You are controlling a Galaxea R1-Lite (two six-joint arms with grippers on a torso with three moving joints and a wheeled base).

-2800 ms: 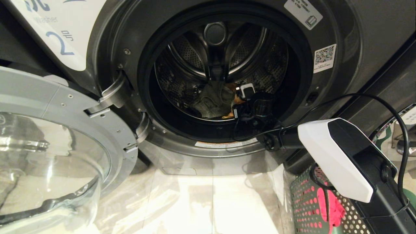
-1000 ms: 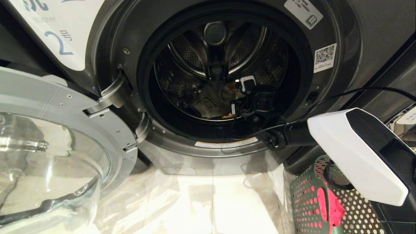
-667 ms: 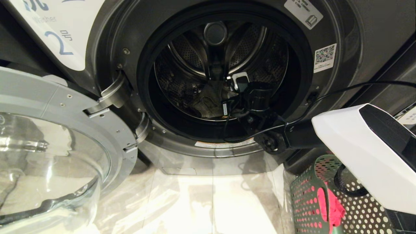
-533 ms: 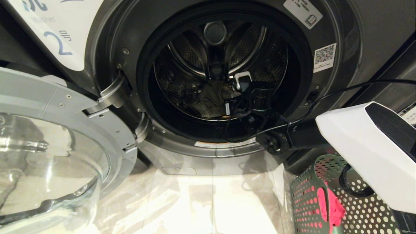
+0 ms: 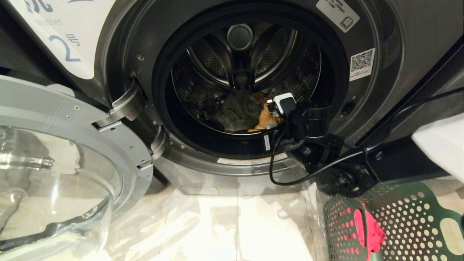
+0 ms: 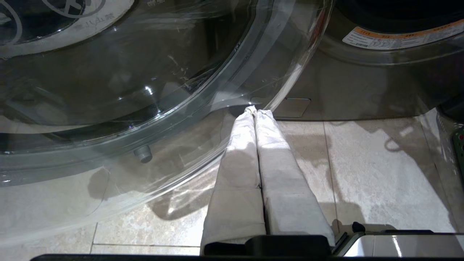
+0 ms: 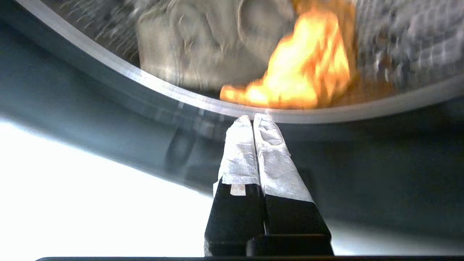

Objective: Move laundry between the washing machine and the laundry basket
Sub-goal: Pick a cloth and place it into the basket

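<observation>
The washing machine (image 5: 362, 25) marked 2 stands with its door swung open. In its drum lie a dark grey garment (image 5: 235, 110) and an orange-yellow garment (image 5: 266, 117), side by side. My right gripper (image 7: 252, 117) is shut with nothing in it, its tips at the drum's metal lip just short of the orange-yellow garment (image 7: 297, 72) and the grey one (image 7: 203, 50). The right wrist (image 5: 308, 121) hangs in the door opening's lower right. A red-pink garment (image 5: 371, 228) lies in the green laundry basket (image 5: 409, 224). The left gripper (image 6: 255, 110) is parked low, shut and empty.
The open glass door (image 5: 54, 163) fills the left foreground, close to the left gripper. A black cable (image 5: 290, 181) loops down from the right wrist below the door opening. The basket stands on the tiled floor (image 5: 235, 224) right of the washer's front.
My right arm has pulled back out of the drum toward the lower right. The orange-yellow garment, earlier mostly hidden behind the wrist, now shows. Both garments stay in the drum.
</observation>
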